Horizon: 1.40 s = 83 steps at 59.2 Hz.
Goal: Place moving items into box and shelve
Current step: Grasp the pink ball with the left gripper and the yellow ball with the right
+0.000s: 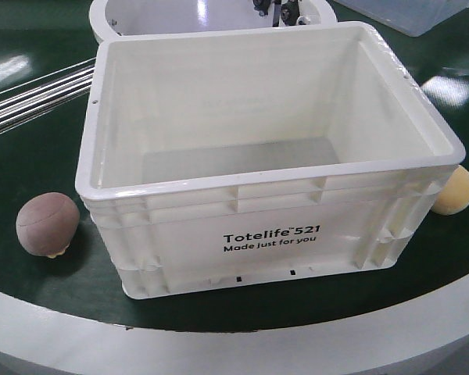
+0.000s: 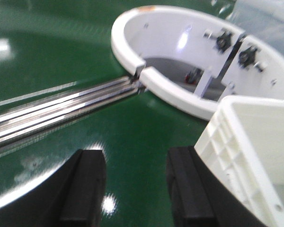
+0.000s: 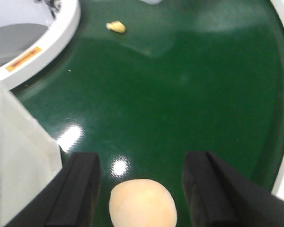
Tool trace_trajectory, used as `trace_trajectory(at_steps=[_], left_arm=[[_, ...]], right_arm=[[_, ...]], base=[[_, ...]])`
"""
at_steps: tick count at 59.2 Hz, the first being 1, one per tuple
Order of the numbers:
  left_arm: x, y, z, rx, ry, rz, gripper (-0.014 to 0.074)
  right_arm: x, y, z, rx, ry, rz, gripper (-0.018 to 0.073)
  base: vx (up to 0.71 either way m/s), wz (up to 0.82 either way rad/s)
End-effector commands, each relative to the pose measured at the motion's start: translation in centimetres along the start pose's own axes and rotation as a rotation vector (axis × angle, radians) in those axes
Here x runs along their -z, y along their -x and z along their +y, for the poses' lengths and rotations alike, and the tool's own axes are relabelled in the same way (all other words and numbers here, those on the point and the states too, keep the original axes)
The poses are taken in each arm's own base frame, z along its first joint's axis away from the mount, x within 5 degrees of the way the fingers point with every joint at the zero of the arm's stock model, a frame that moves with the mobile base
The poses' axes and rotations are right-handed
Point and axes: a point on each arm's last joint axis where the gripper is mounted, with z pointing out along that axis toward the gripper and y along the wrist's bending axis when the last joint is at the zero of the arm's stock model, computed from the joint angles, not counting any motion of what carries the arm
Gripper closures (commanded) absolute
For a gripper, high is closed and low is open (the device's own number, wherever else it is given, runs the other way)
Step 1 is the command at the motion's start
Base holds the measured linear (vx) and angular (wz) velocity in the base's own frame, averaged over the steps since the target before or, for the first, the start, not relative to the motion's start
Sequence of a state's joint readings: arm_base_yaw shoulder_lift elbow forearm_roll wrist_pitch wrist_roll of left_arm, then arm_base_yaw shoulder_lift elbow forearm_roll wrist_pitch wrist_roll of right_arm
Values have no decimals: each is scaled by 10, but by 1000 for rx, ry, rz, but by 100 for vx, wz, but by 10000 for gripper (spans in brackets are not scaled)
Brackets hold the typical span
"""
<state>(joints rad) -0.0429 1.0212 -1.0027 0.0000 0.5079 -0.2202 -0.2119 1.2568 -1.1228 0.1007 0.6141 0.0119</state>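
While both arms are well above the green table (image 1: 31, 164), I log the white tote (image 1: 270, 141) standing upright at the middle of it, open top up, grey floor showing, print facing the near edge. A brown lump (image 1: 47, 223) lies on the table near the tote's near-left corner, just apart from its wall. A tan lump (image 1: 454, 190) lies by the near-right corner, partly hidden behind the rim. Right wrist view: the right gripper (image 3: 142, 161) is spread wide, and the tan lump (image 3: 142, 204) is seen from above between its two black fingers (image 3: 78, 189), with a gap on each side; neither pad touches it. The tote wall (image 3: 14, 156) is just left of that gripper. A small yellow scrap (image 3: 116, 27) lies far off on the green. Left wrist view: the left gripper (image 2: 136, 156) is also spread, with only table between the fingers (image 2: 85, 184); a tote corner (image 2: 246, 142) is just right of it. Beyond are metal rails (image 2: 61, 111) running left from a white ring (image 2: 132, 52) at the far side.
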Motion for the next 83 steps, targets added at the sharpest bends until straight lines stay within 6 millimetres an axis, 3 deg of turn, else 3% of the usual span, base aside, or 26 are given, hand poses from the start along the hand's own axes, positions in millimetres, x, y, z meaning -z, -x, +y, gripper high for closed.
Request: trace_trajectory(at_steps=[1,10,19,39,54,83], left_arm=[[-8,16,-3,60,-12,-49,167],[-43,-2,1,116,36,127,167],[-66,-22,6,115,86,305,167],[-74,-32,7,78,102,396,167],[-75,-44,4,77,61,500,167],[-119,-98,6,-19,-28,831,167]], right_arm=[[-5,24,-9,-74,-19,-22,101],[-52,24,-18,-34,-28,193,101],[-97,1,-17,-30,30,393,101],[-170,-49,-25,-50,59,636,101],[-194,-69,-28,-51,59,712,101],[-204,-72,3,56,101,664,101]], base=[[0,0],[0,0],[0,0],[0,0],[0,0],[0,0]])
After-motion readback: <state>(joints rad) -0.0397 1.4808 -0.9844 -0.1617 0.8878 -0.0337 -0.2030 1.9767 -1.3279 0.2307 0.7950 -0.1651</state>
